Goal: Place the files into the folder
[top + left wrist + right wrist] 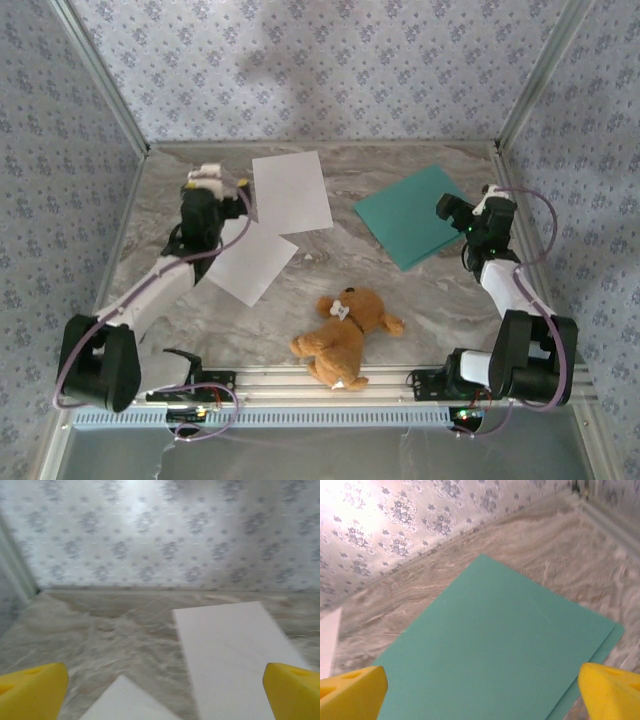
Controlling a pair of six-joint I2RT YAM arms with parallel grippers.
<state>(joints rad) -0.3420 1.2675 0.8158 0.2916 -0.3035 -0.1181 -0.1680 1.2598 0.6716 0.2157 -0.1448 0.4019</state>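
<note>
Closed folder (418, 216) flat on table (400, 290), at 2 o'clock. Far file (292, 192) at 11 o'clock, well apart from folder. Near file (250, 262) at 7 o'clock of far file, corners almost meeting; contact not determinable. Jaws of left gripper (222, 181) wide, nothing held, at 9 o'clock edge of far file. Jaws of right gripper (480, 695) wide, nothing held, at 3 o'clock edge of folder; in wrist view, folder between yellow fingertips (350, 692). Teddy bear (345, 335) at 6 o'clock, near table edge.
</note>
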